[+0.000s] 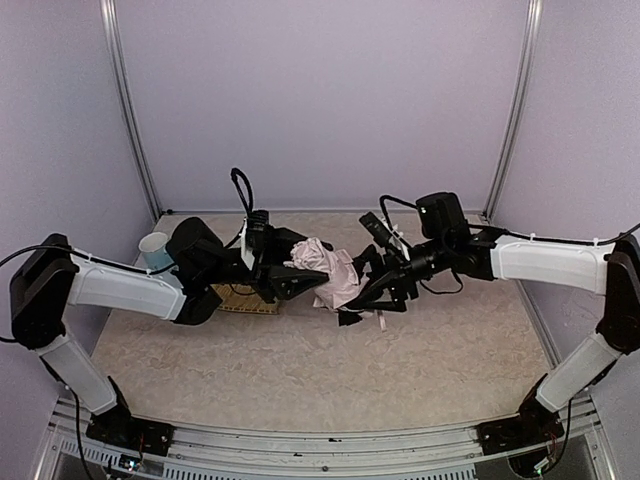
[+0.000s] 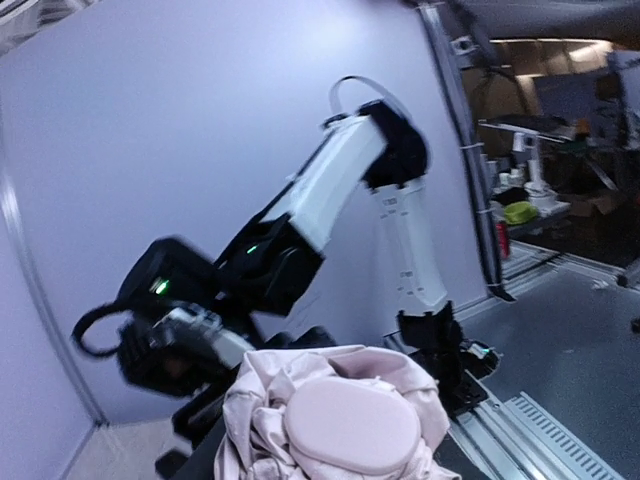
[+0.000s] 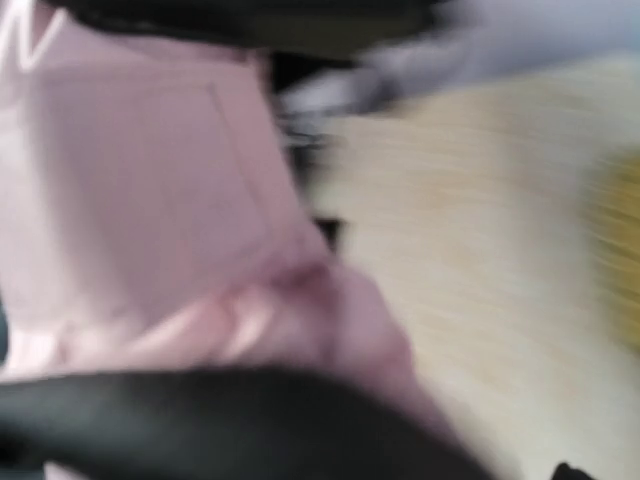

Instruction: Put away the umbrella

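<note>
Facing lilac walls (image 1: 320, 100) over beige table (image 1: 300, 375), end effectors (image 1: 288, 282) (image 1: 368, 290) flank umbrella (image 1: 330, 268), openings unclear.

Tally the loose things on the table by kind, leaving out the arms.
Umbrella: 1
Woven mat: 1
Cup: 1
Total: 3

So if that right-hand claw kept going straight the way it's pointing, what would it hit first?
Most likely the pink umbrella: the right gripper points at its crumpled fabric, which fills much of its wrist view. That view is blurred, so they may already touch.
</note>
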Controlling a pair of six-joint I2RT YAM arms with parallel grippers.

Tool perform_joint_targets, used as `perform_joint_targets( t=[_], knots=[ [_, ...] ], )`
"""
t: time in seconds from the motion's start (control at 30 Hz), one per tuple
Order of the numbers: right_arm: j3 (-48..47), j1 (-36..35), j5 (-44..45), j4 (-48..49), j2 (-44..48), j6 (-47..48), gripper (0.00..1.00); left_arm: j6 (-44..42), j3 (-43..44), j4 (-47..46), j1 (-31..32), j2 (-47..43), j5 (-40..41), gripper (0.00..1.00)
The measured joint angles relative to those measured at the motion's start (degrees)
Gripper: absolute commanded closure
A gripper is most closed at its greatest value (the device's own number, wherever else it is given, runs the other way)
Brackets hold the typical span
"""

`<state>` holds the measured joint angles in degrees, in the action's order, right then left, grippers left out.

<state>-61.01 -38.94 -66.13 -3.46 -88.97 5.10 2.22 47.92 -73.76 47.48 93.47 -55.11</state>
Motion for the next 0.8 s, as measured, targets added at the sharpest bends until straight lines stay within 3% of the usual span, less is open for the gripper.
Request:
perform_joint_targets(
  t=[0.13, 0.23, 0.33, 0.4, 0.53, 0.67, 0.8],
  knots=[
    [5.4, 4.8, 16.8, 0.5, 6.6, -1.1, 0.00, -0.2, 2.5, 18.6, 0.9, -2.3, 21.8, 0.70],
    [9.4, 6.7, 30.7, 0.8, 11.0, -1.7, 0.00, 2.1, 9.9, 32.7, 1.9, -1.5, 39.6, 0.72],
    [10.8, 6.8, 39.6, 0.7, 13.0, -1.8, 0.00, 6.5, 17.0, 42.0, 1.9, 1.6, 51.4, 0.78],
    [10.8, 6.8, 43.5, 0.7, 13.3, -2.0, 0.00, 9.4, 22.7, 48.8, 1.8, 5.6, 55.6, 0.85],
    [10.2, 6.8, 50.7, -1.3, 13.4, -3.5, 0.00, 15.1, 36.1, 64.7, 2.5, 16.7, 60.9, 0.86],
    [8.7, 6.8, 56.9, -4.3, 13.4, -5.7, 0.00, 20.7, 37.9, 76.6, 3.1, 20.0, 63.5, 0.79],
    [6.8, 6.8, 61.4, -7.4, 12.8, -7.9, 0.00, 25.6, 40.1, 84.9, 3.2, 21.2, 64.3, 0.81]
  ],
)
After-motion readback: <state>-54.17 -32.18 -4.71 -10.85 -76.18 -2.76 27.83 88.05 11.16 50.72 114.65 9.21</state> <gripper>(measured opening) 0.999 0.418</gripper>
